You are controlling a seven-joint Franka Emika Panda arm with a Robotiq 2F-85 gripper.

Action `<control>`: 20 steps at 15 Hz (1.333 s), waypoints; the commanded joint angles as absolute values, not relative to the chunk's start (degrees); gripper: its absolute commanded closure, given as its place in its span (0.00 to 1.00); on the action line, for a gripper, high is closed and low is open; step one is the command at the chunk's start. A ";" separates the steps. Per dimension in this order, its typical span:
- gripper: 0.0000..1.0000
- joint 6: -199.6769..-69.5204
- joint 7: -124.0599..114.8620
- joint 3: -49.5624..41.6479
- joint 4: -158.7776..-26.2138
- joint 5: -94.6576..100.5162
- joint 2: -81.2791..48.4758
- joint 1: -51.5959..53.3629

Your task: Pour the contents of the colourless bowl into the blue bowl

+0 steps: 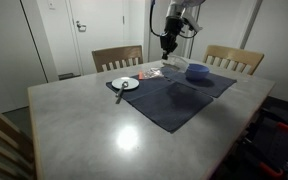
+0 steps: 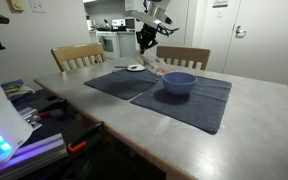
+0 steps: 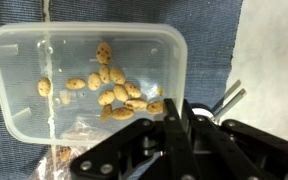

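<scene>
Your gripper (image 3: 181,110) is holding up clear bowl at 4 o'clock of its rim; pincers nearly shut. Blue bowl (image 1: 197,72) is sitting at its 3 o'clock.

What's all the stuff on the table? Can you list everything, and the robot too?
colourless bowl: one, clear plastic, held up by the gripper near the blue bowl.
snack pieces: a dozen or so, tan, inside the colourless bowl.
blue bowl: one, mid-blue, on a mat.
cloth mats: two, dark blue, side by side on the table.
plate: one, white, at a mat's corner.
utensil: one, dark, lying across the plate's edge.
table: one, grey.
chairs: three, wooden, around the table.
gripper: one, black, holding the colourless bowl; it is nearly shut.
</scene>
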State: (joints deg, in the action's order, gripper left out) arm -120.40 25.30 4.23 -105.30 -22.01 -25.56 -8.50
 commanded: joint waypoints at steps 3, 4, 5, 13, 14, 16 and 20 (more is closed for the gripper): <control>0.92 -117.09 28.72 4.14 -105.42 -24.49 -24.34 -10.00; 0.92 -116.33 28.79 4.03 -105.51 -24.61 -24.03 -10.27; 0.92 -116.14 28.81 3.98 -105.59 -24.64 -23.85 -10.39; 0.92 -116.06 28.81 3.98 -105.75 -24.66 -23.76 -10.39; 0.92 -116.06 28.81 3.98 -105.76 -24.66 -23.76 -10.39; 0.92 -116.05 28.81 3.98 -105.76 -24.66 -23.76 -10.39; 0.92 -116.04 28.81 3.98 -105.76 -24.66 -23.76 -10.39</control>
